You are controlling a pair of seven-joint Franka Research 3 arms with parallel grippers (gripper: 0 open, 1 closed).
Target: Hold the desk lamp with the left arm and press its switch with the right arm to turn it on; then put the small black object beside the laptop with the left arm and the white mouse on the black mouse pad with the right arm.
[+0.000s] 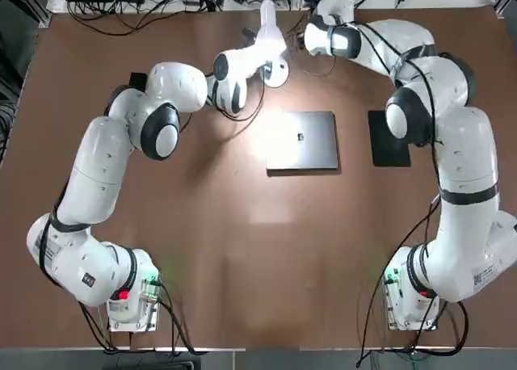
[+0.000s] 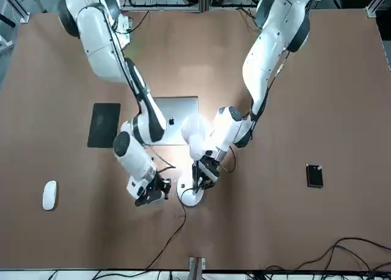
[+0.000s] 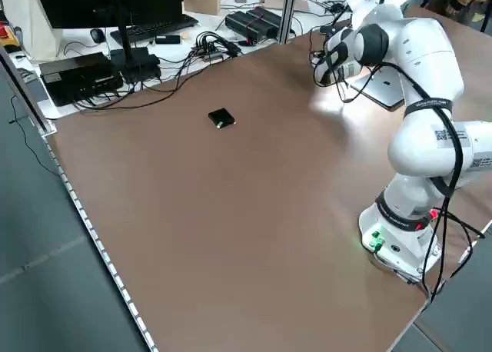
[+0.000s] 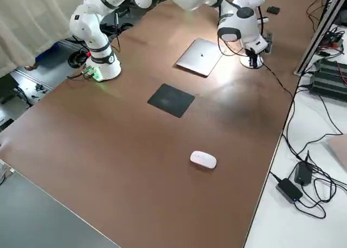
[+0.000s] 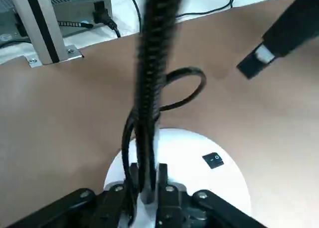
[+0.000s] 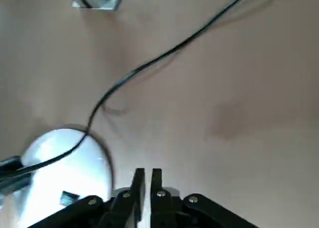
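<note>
Front view: white bell-shaded lamp (image 2: 189, 196), near surface's (image 2: 293, 225) middle; left jaws (image 2: 200, 181), grip untellable; right jaws (image 2: 166, 188), slightly parted, needed steady base.

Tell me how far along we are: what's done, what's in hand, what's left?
Done: no placement yet. Whether the lamp is lit, I can't tell.

In hand: the left gripper is at the neck of the desk lamp; the right gripper is beside its base, off the switch.

Left: the small black object lies away from the laptop, the white mouse off the black mouse pad.
</note>
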